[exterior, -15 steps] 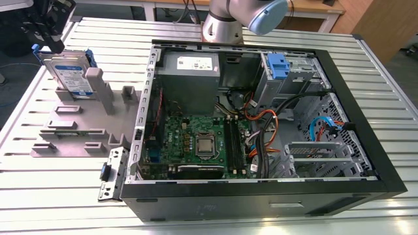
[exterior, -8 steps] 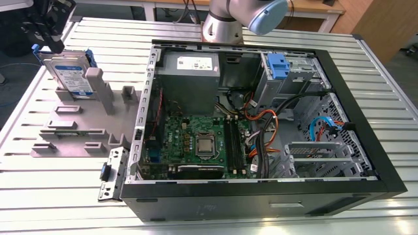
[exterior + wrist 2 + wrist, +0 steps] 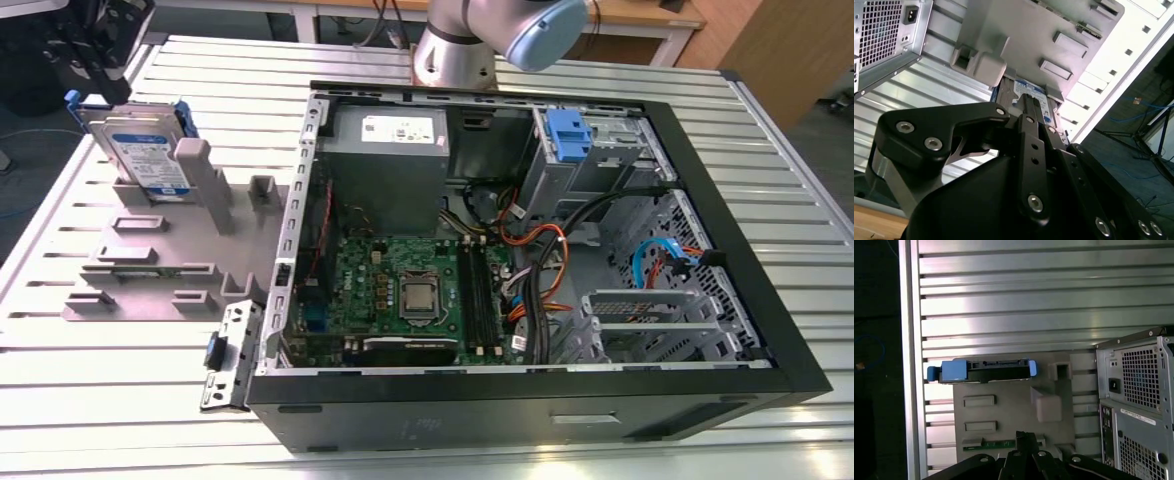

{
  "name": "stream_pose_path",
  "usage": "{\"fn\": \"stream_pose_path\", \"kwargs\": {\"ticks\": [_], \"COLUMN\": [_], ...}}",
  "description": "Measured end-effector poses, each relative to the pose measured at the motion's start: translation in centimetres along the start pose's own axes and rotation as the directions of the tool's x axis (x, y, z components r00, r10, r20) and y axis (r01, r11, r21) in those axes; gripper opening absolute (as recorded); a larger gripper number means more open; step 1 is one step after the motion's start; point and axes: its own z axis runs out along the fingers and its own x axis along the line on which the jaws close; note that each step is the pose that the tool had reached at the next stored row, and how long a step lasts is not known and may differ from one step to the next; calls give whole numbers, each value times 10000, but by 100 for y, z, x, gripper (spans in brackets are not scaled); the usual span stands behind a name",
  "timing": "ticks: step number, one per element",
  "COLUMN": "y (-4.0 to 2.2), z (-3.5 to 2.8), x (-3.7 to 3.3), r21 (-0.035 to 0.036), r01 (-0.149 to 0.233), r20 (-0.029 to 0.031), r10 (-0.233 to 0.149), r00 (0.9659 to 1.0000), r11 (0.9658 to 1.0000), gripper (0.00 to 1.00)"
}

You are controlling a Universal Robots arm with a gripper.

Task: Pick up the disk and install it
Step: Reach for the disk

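The fingers (image 3: 1019,438) are drawn close together and hold nothing. They hover over the grey holder (image 3: 1004,415), apart from the disk (image 3: 985,371). The disk stands on edge in that holder on the counter (image 3: 107,380), at the exterior view's left of the open case (image 3: 534,400). For a sound pick, centre over the disk's upper edge. Grip its flat faces, not the blue rails. Lift straight along the slot.
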Motion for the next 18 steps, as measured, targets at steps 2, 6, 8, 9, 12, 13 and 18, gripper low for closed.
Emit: {"fn": "stream_pose_path", "kwargs": {"ticks": [2, 6, 8, 9, 12, 13, 18], "y": [21, 55, 58, 58, 55, 53, 47], "z": [1, 3, 3, 2, 2, 2, 0], "x": [2, 4, 7, 16, 63, 84, 172], "r21": [0, 0, 0, 1, 0, 0, 0], "r01": [0, 0, 2, 0, 0, 0, -1], "r20": [0, 0, 0, -2, -1, -1, -1], "r10": [0, 0, -2, 0, 0, 0, 1], "r00": [10000, 10000, 10000, 10000, 10000, 10000, 10000], "r11": [10000, 10000, 10000, 10000, 10000, 10000, 10000], "gripper": [11, 11, 11, 11, 11, 11, 11]}}
